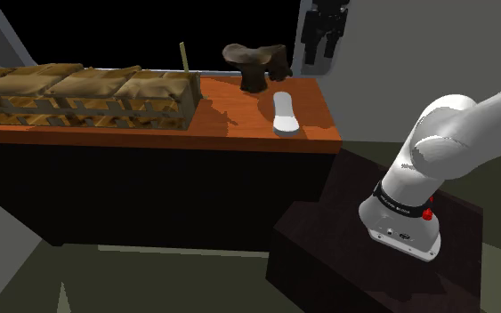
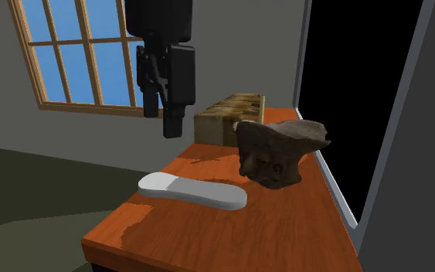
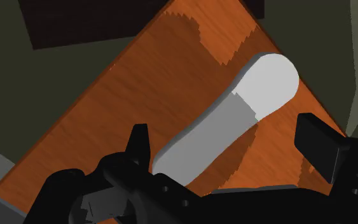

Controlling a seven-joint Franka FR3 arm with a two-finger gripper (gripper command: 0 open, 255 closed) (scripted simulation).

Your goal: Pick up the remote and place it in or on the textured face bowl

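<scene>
I have the gripper (image 3: 229,137) hanging above the table (image 2: 208,239), its two fingers spread wide and touching nothing. The pale grey remote (image 3: 234,118) lies flat on the orange-brown top below the gap between them, unclasped, its rounded white end reaching past the fingertips. The dark brown textured bowl (image 2: 279,151) stands near the remote, well clear of the fingers.

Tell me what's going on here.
A white robot arm hangs its black tool above a pale grey remote lying flat on the orange-brown table. The tool's fingers stand open either side of the remote without touching it, so nothing is held yet. The brown, rough-surfaced bowl stands beside the remote, apart from it.
</scene>
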